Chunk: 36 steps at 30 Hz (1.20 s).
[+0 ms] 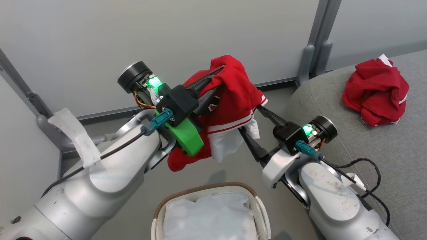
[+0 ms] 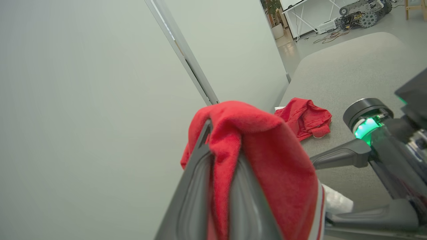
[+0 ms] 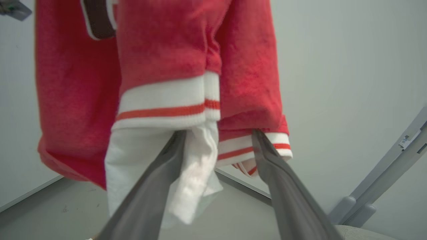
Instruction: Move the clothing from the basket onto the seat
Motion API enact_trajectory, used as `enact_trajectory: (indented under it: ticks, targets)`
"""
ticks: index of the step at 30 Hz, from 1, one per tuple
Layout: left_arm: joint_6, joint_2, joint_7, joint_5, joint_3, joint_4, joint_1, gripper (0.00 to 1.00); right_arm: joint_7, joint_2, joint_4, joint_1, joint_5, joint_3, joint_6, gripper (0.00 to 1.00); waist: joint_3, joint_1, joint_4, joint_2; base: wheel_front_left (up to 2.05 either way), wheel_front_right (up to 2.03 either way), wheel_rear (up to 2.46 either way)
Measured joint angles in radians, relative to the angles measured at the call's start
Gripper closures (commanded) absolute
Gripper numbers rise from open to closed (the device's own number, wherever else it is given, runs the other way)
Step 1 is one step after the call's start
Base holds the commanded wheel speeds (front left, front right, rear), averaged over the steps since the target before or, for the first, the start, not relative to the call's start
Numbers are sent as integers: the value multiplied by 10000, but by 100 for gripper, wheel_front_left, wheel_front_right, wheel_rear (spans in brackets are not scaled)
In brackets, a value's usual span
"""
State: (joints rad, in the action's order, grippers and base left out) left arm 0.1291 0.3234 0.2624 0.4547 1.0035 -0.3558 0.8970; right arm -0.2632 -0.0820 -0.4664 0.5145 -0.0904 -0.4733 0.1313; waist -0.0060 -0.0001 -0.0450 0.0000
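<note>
Head view, jersey (image 1: 233, 96): hangs in the air at 12 o'clock from the basket (image 1: 206, 188), clear of its rim, and not yet over the seat (image 1: 383, 150).
Head view, left gripper (image 1: 217, 78): reaches toward 1 o'clock, its 2 fingers pressed together on a fold of the jersey, with red fabric draped over the tips.
Head view, right gripper (image 1: 248, 119): points toward 10 o'clock, fingers spread wide at the jersey's hanging hem and holding nothing.
Head view, second red garment (image 1: 377, 90): lies crumpled on the seat at 2 o'clock.
Head view, basket contents: a white liner (image 1: 210, 216) is what shows inside.
Left wrist view, grip: a thick red fold is pinched between the 2 dark fingers. The seat and the second red garment lie at 2 o'clock, and the right gripper sits at 4 o'clock.
Right wrist view, hem: the white striped trim hangs at 12 o'clock, with 1 finger on each side of it, just touching.
Risk, snag: swinging toward the seat could drag the hem across the spread fingers and pull the fold loose.
Risk, drop: the jersey hangs from 1 pinch, so a slip would likely land it on the floor (image 1: 213, 173) or back in the basket.
Risk, release: fabric draped over the fingertips may cling when the jaws part.
</note>
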Motion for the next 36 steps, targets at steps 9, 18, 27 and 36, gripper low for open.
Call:
enact_trajectory:
  ticks: [9,18,27,36]
  targets:
    - [0,-211,2,178,136,157,-51,100,0,121,-748,1116,-228,-813,0,10,104,0,128,0,0,0,0]
    - [0,-199,4,493,-50,-2,-463,100,0,222,-897,1403,-485,-1181,0,100,134,0,173,0,0,0,0]
    - [-15,-198,15,713,-1051,-265,-1512,100,0,67,-560,1257,-522,-892,0,100,68,0,54,0,0,0,0]
    - [-59,-974,15,790,-2725,-119,-3433,0,2,-69,-35,905,-245,21,0,100,1,0,-61,0,0,0,0]
